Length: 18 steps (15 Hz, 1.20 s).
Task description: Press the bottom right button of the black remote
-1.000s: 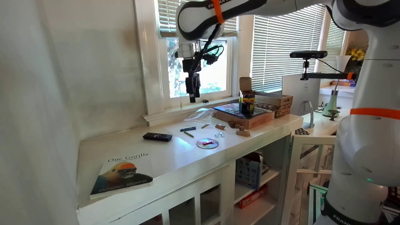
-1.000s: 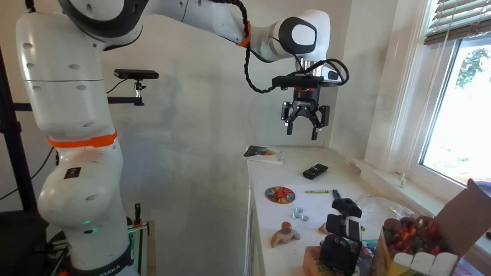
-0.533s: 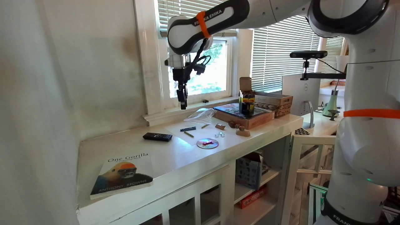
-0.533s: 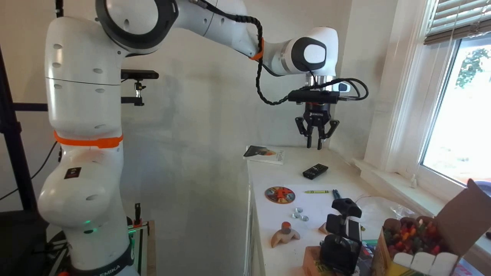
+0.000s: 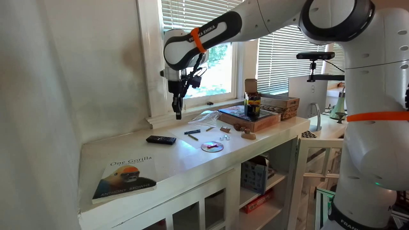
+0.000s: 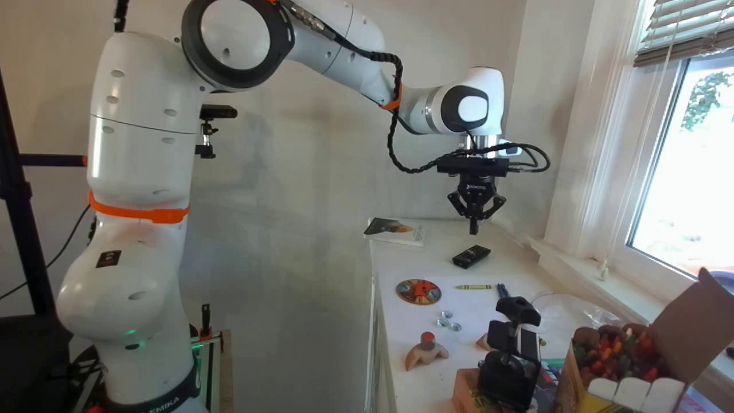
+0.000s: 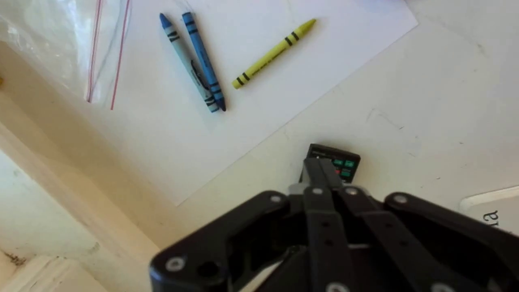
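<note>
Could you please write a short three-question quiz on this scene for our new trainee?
1. True or false: the gripper is shut and not touching the black remote.
2. In the wrist view, what colour is the lone crayon lying apart from the two blue crayons? A, red; B, yellow; C, green.
3. Fill in the title on the book in an exterior view: "One ____".

Key: 1. True. 2. B. 3. Gorilla.

Black remote [image 7: 346, 165] partly hidden by claw [image 7: 320, 161], tips together, yellow crayon [image 7: 273, 54] and two blue crayons [image 7: 203, 56] on paper [image 7: 182, 162]
</note>
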Available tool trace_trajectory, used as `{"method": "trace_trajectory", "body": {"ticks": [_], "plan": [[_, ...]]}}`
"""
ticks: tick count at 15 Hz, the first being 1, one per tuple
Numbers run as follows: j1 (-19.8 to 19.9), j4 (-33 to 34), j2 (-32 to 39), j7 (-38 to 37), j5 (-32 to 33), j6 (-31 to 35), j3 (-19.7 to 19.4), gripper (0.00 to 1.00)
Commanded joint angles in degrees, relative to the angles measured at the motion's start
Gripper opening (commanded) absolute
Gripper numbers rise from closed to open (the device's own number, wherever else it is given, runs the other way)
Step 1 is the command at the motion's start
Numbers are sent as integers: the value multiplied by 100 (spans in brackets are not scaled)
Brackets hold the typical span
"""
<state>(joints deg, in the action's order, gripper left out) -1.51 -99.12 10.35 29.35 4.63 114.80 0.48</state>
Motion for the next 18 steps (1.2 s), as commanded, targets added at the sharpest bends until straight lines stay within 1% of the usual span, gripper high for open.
{"method": "trace_trajectory", "body": {"ticks": [1, 3, 6, 10, 16, 17, 18], "plan": [[57, -48, 184, -230, -36, 394, 103, 0], [60, -104, 237, -346, -74, 617, 128, 0], [63, -176, 311, -465, -84, 777, 158, 0], [47, -253, 307, -841, -129, 641, 170, 0], [103, -539, 263, -914, -401, 853, 192, 0], [101, -550, 278, -929, -395, 875, 186, 0], [75, -342, 353, -876, -270, 686, 178, 1]]}}
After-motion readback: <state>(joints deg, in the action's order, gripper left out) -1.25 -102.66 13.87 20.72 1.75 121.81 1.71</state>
